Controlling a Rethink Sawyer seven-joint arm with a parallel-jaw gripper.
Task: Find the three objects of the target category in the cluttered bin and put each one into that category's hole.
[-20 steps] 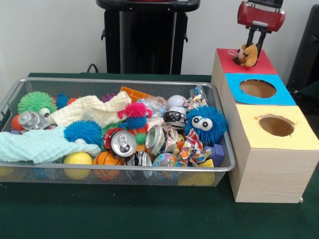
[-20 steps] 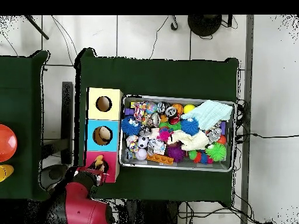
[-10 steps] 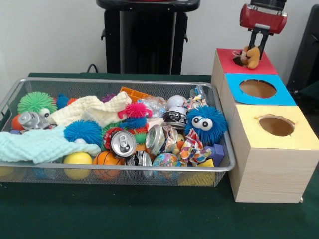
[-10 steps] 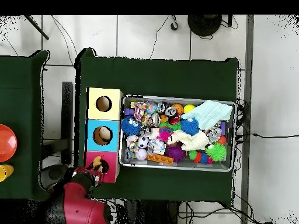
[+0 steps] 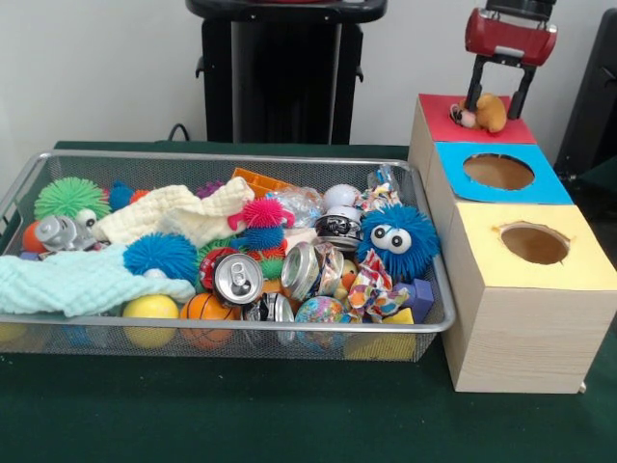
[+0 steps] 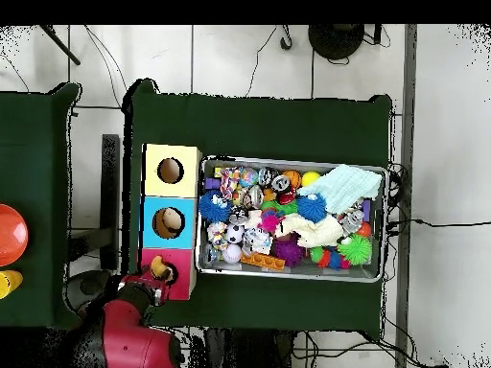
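A glossy red housing with a dark band carries the pincer (image 5: 496,95), whose two fingers are thin, straight black bars.

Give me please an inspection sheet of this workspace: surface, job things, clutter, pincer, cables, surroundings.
Surface: green cloth covers the table; bin and box stand on it.
Job things: wooden box with red, blue and yellow tops; a plush toy lies at the red hole.
Clutter: mesh bin full of spiky balls, cans, cloths, a blue fuzzy toy with eyes.
Pincer: pincer open, its fingers either side of the plush toy, above the red top.
Cables: black cables on the floor around the table.
Surroundings: black stand behind the bin; tiled floor.
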